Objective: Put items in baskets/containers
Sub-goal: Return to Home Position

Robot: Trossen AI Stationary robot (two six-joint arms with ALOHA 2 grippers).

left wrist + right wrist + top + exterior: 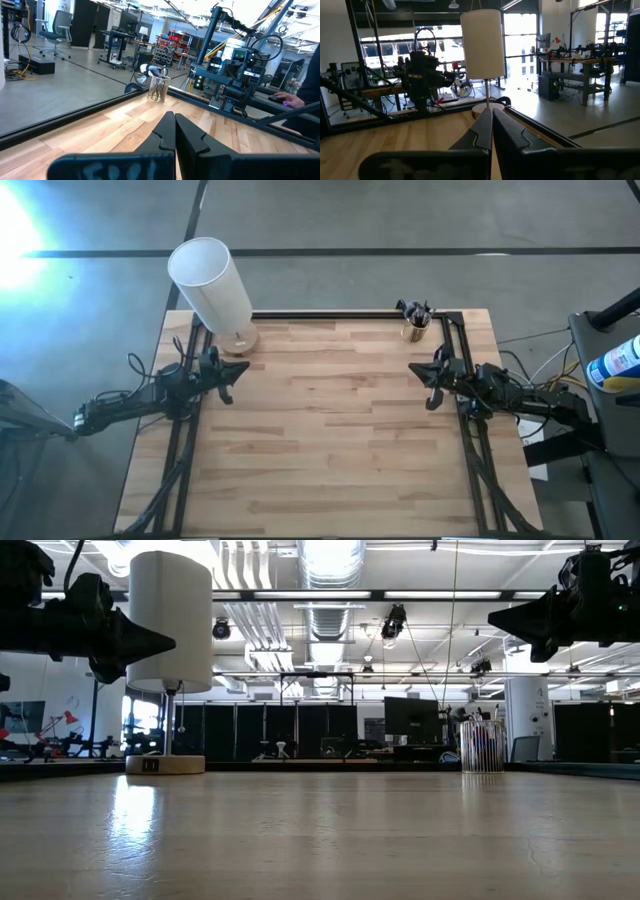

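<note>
Above opposite table edges, left gripper and right gripper hang empty, fingers pressed together, seemingly because the sticks stand in the cup.

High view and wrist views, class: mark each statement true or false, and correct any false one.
1. The sticks stand in the small cup at the far right corner of the table. True.
2. The left gripper holds a stick. False: it is shut on nothing, above the table's left side.
3. The white cylinder lies flat on the table. False: it stands upright on a round base at the far left corner.
4. The right gripper is shut. True.
</note>
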